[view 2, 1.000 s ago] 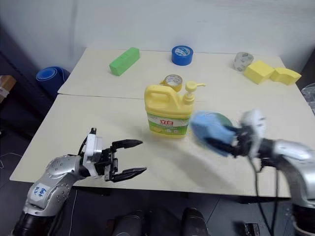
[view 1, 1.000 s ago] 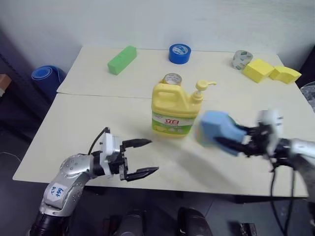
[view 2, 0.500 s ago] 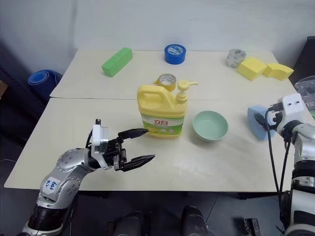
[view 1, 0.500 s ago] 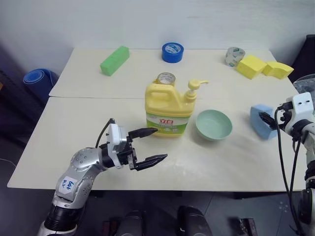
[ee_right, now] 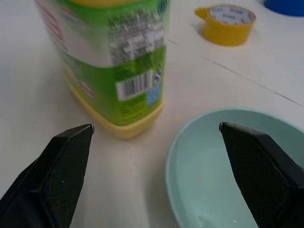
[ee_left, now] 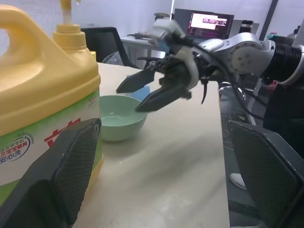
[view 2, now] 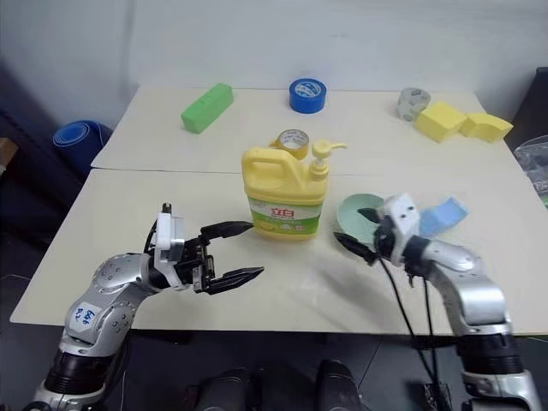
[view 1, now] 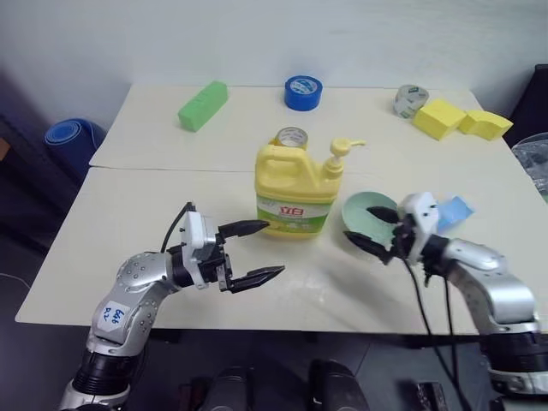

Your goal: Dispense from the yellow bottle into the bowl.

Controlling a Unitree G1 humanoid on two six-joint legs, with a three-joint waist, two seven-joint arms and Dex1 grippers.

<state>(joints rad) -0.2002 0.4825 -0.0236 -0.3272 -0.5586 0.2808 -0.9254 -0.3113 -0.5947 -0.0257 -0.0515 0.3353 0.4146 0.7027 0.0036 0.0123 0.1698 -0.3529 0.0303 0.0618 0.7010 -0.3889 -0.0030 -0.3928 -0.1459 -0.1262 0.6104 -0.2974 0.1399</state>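
yellow bottle (view 1: 296, 193): glossy plastic jug, moulded handle, pump top
bowl (ee_right: 228, 166): smooth round mint-green
left gripper (view 1: 254, 253): fingers apart, empty
right gripper (view 2: 360, 233): fingers apart, empty

Green block (view 1: 203, 104), blue tape roll (view 1: 304, 92), yellow sponges (view 1: 461, 119), blue sponge (view 1: 454, 211), pale table (view 1: 145, 214)
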